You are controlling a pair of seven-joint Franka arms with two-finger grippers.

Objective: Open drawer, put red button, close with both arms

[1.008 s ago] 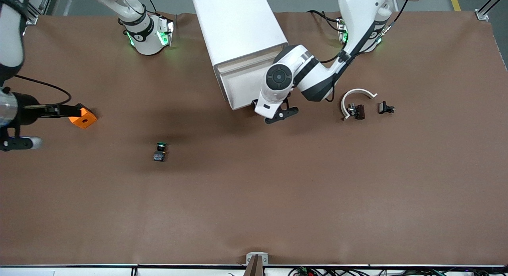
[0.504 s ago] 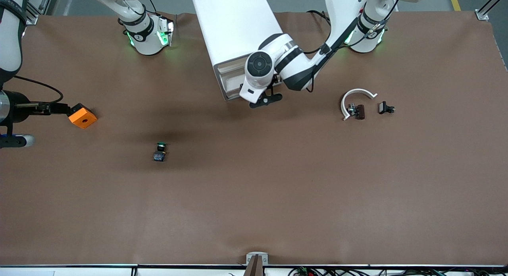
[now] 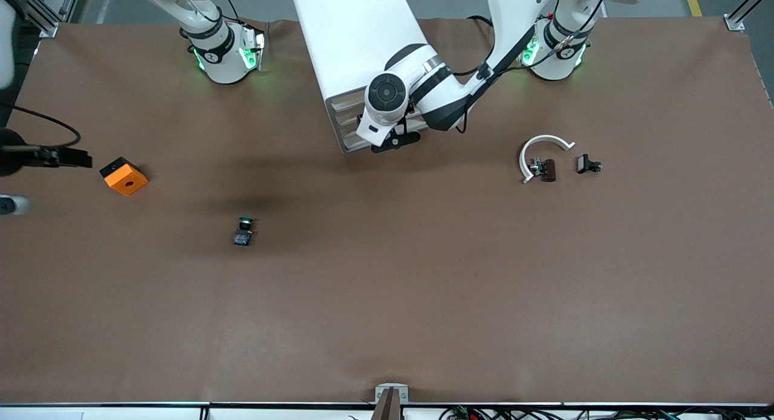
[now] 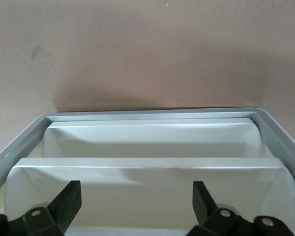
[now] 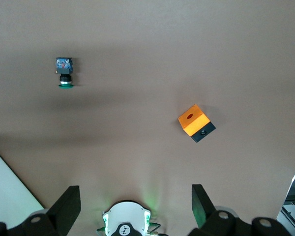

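The white cabinet (image 3: 357, 39) stands between the two arm bases. Its drawer (image 3: 346, 101), the topmost one, sits flush with the lower ones. My left gripper (image 3: 396, 139) is open and empty, right at the cabinet's face. In the left wrist view, the left gripper (image 4: 136, 201) has its fingers (image 4: 69, 199) spread across a cream drawer front (image 4: 152, 169) inside the grey frame (image 4: 152, 114). My right gripper (image 3: 72, 158) is open and empty, up at the right arm's end of the table beside the orange block (image 3: 124, 176); it also shows in the right wrist view (image 5: 136, 201). The red button is out of view.
A green-capped button (image 3: 243, 231) lies on the brown mat, nearer the front camera than the cabinet; it also shows in the right wrist view (image 5: 64, 72), as does the orange block (image 5: 196, 123). A white curved piece (image 3: 540, 147) and a small black part (image 3: 588, 164) lie toward the left arm's end.
The left gripper moved in toward the cabinet and the drawer slid in flush. The right gripper drew back from the orange block toward the table's end.
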